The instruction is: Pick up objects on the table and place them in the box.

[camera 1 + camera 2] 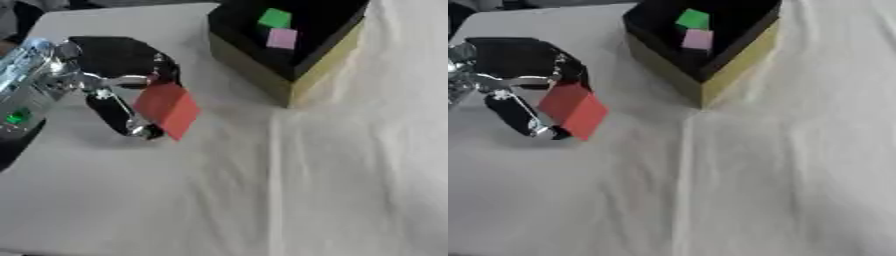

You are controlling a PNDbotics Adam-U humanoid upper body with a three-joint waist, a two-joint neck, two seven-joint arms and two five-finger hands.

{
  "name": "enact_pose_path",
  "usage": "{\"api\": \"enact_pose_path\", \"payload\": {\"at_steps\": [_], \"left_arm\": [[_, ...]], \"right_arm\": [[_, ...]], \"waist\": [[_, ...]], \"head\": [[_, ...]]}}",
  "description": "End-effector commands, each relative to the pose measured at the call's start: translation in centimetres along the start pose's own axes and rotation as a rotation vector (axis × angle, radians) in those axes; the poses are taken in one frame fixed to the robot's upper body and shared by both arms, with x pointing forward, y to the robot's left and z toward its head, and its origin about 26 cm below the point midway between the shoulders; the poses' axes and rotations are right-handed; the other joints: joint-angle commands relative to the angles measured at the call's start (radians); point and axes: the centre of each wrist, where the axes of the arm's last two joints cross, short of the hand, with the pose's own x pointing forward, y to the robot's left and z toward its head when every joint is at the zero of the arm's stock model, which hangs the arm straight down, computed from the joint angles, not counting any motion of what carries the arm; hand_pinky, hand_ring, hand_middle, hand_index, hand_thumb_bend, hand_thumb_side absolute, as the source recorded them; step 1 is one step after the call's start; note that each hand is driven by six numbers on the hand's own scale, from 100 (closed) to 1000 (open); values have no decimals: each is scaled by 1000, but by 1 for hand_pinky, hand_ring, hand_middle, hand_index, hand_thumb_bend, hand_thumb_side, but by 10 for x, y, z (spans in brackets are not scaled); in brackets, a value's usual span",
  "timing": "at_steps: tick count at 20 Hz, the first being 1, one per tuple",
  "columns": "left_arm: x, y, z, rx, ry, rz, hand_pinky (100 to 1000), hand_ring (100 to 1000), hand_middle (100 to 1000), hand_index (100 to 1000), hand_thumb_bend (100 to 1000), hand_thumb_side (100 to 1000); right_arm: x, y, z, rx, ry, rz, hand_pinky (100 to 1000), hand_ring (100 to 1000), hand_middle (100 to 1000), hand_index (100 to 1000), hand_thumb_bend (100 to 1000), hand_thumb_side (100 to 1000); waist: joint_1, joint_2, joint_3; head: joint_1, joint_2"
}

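Observation:
My left hand point(118, 60) comes in from the left and is shut on a red block point(167, 109), pinched between the thumb below and the fingers above, held over the white cloth. To the right, at the back, stands the box point(297, 80), black inside with yellow-tan outer walls. A green cube point(275, 18) and a pink cube point(282, 38) lie inside it. The red block hangs left of the box's near corner, apart from it. My right hand shows in no view.
A white cloth point(289, 190) covers the table, with a crease running down from the box's near corner. The table's far edge shows dark at the top left.

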Motion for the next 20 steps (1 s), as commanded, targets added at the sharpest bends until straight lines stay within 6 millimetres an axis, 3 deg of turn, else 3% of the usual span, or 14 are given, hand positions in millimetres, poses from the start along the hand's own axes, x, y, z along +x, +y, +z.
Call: {"api": "enact_pose_path", "payload": {"at_steps": [1,7,12,20], "left_arm": [[-4,28,9,59,20,-40,719,718,662,734,191,359],[-10,69,-11,174,-15,-26,700,682,631,704,100,340],[-22,93,-36,270,-18,29,683,659,617,686,100,309],[-46,104,-83,356,96,88,679,649,614,677,100,307]], "right_arm": [[3,-8,-2,-15,-16,24,851,832,776,851,100,569],[3,-7,-2,-12,-16,22,851,832,776,851,100,570],[4,-6,-4,-9,-22,16,851,830,776,851,100,572],[12,-5,-11,-10,-63,-4,850,829,775,851,100,568]], "waist": [[0,-30,3],[1,-33,6],[-1,-31,1],[3,-23,-50]], "head": [[0,0],[5,3],[-4,-7],[34,-33]]}}
